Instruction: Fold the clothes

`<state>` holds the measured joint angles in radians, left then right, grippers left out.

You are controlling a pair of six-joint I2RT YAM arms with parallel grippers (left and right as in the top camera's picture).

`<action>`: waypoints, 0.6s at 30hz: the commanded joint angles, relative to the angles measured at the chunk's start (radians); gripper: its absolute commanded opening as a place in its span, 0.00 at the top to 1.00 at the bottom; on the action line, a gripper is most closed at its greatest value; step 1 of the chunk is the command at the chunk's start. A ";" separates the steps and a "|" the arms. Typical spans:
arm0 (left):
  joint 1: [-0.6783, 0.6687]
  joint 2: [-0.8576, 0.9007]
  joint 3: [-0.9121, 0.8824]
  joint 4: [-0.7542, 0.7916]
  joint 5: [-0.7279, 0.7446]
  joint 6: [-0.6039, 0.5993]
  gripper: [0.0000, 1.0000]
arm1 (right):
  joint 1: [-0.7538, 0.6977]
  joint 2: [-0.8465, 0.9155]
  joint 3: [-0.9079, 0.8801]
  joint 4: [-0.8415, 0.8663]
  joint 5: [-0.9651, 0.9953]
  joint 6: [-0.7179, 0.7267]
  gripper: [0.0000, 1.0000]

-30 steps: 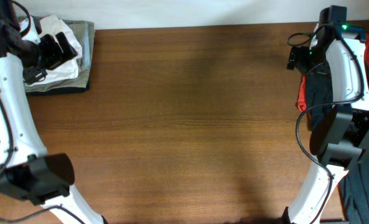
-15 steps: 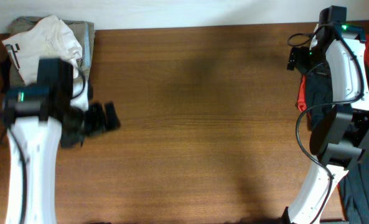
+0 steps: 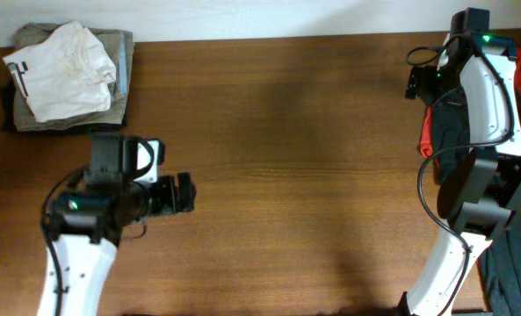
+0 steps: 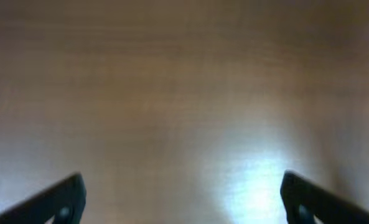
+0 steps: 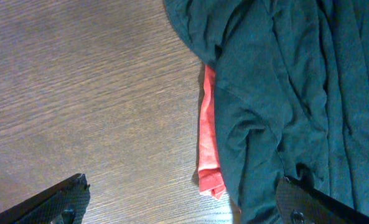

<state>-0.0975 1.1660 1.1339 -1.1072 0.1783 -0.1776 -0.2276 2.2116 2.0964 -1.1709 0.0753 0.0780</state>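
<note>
- The worktop [image 3: 313, 175] shows bare wood across its middle, with clothes only at its far left corner and right edge.
- A dark garment [image 5: 284, 93] lies heaped at the right edge over a red garment [image 5: 208, 143]; both look unfolded.
- A folded stack [image 3: 67, 79], white on top, sits in the far left corner.
- The right tool [image 5: 183, 186] hangs at the heap's edge, fingers apart, holding nothing.
- The left tool [image 3: 186, 194] is over bare wood near the left edge, fingers apart, empty.
- The step appears to be fetching a new garment: next, the right tool needs to pinch the dark garment and pull it to the middle.
</note>
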 commanded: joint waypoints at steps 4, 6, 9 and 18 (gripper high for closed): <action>-0.011 -0.573 -0.656 0.674 0.043 0.183 0.01 | 0.004 -0.008 0.015 0.001 0.012 0.002 0.01; -0.011 -0.796 -0.766 0.734 0.042 0.183 0.01 | 0.004 -0.008 0.015 0.001 0.012 0.002 0.01; -0.010 -0.974 -0.891 0.828 0.011 0.183 0.01 | 0.004 -0.008 0.015 0.001 0.012 0.002 0.01; 0.133 -1.161 -1.126 1.041 0.003 0.185 0.01 | 0.004 -0.008 0.015 0.001 0.012 0.002 0.01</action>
<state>0.0044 0.0139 0.0322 -0.0158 0.1936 -0.0071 -0.2276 2.2116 2.0975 -1.1706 0.0788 0.0772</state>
